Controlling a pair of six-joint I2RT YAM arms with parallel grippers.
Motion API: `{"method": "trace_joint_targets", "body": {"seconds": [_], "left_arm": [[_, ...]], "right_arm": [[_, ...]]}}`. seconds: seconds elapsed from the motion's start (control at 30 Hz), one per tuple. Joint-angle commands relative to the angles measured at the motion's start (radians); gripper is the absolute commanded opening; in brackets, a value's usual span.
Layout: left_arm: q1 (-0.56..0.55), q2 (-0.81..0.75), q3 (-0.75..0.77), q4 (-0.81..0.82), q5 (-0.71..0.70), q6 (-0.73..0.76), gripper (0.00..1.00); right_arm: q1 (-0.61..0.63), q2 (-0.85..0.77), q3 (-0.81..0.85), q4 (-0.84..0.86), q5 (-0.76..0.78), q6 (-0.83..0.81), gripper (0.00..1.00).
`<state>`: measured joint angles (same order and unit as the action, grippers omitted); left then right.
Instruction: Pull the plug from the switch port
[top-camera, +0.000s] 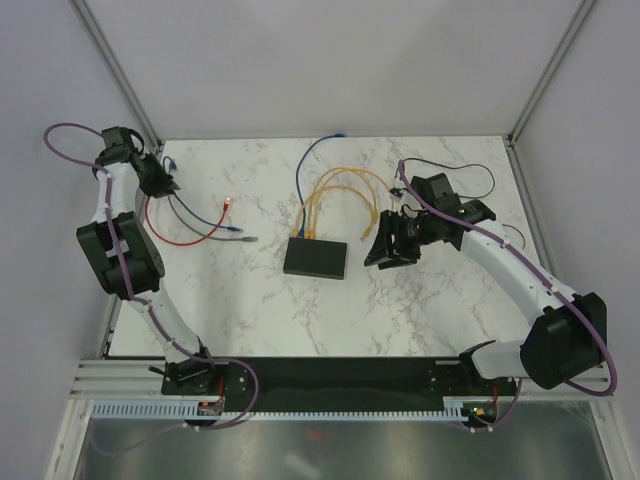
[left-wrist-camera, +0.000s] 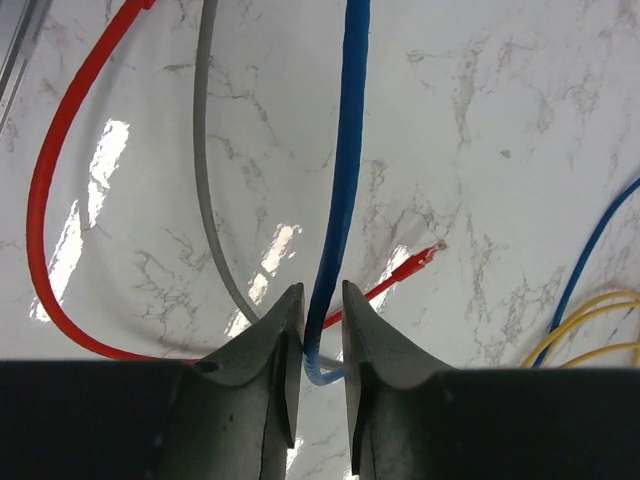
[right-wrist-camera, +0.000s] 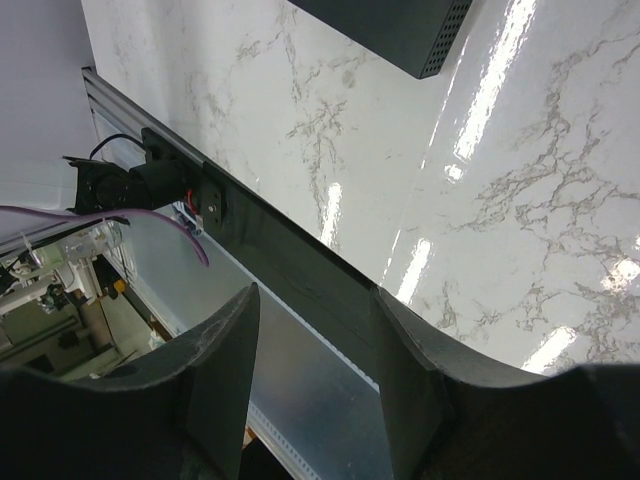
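Note:
The switch (top-camera: 315, 258) is a flat black box at the table's middle. Several yellow cables (top-camera: 340, 190) and one blue cable (top-camera: 305, 165) are plugged into its far edge. My right gripper (top-camera: 385, 245) is open and empty, just right of the switch and apart from it. In the right wrist view the table's front edge shows beyond its fingers, and a corner of the switch (right-wrist-camera: 400, 30) shows at the top. My left gripper (top-camera: 160, 180) is at the far left, slightly open around a loose blue cable (left-wrist-camera: 340, 200) between its fingertips (left-wrist-camera: 322, 290).
Loose red (top-camera: 165, 235), blue and grey cables lie at the left, their ends near the table's middle-left (top-camera: 240, 230). The red cable (left-wrist-camera: 45, 200) and grey cable (left-wrist-camera: 205, 180) pass beside the left fingers. A thin black cord (top-camera: 470, 170) lies at the back right.

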<state>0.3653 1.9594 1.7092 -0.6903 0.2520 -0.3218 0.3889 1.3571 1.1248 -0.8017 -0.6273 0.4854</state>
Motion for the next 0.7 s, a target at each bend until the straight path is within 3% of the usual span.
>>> {"method": "trace_joint_targets", "body": {"seconds": [0.0, 0.23, 0.37, 0.4, 0.47, 0.5, 0.67], "left_arm": [[0.008, 0.05, 0.081, -0.101, -0.042, 0.032, 0.29], [0.006, 0.023, 0.104, -0.153, -0.068, 0.0, 0.55], [-0.019, -0.081, 0.095, -0.207, -0.156, -0.036, 0.61], [-0.028, -0.105, 0.075, -0.215, -0.184, -0.04, 0.71], [-0.048, -0.146, 0.044, -0.225, -0.215, -0.062, 0.77], [-0.051, -0.184, 0.017, -0.227, -0.239, -0.072, 0.89], [-0.127, -0.29, -0.058, -0.236, -0.209, -0.115, 0.87]], "right_arm": [[0.002, 0.004, 0.046, 0.001, -0.002, 0.002, 0.56], [0.002, 0.031, 0.058, 0.007, -0.009, -0.002, 0.55], [0.002, 0.085, 0.099, 0.013, -0.006, -0.01, 0.55], [0.004, 0.115, 0.115, 0.013, -0.006, -0.011, 0.55], [0.007, 0.148, 0.171, 0.013, -0.008, -0.014, 0.54], [0.01, 0.184, 0.193, 0.013, -0.011, -0.016, 0.54], [0.025, 0.299, 0.334, 0.015, -0.025, -0.021, 0.54]]}}
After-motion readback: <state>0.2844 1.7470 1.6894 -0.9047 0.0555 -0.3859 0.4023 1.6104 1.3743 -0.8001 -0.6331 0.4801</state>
